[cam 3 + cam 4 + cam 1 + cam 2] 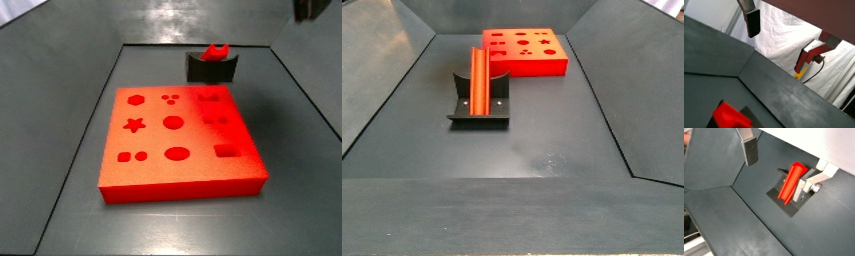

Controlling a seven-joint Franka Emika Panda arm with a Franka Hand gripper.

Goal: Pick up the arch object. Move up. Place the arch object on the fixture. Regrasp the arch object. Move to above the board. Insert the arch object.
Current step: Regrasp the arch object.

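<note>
The board (174,140), nine cut-outs unfilled, lies flat just beside the fixture (478,105). On the fixture rests the arch object (480,72), leaning up along the bracket. The gripper (784,163) hangs above the fixture, apparently open, fingers (750,150) clear of the arch object.

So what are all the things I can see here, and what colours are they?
arch object: one, red, leaning on the fixture.
fixture: one, dark grey-black, on the floor, apart from the board.
board: one, red-orange, flat on the floor, with shaped cut-outs.
floor: one, dark grey, sloped walls around it.
gripper: one, silver fingers with dark pads, open, above the arch object, holding nothing.
</note>
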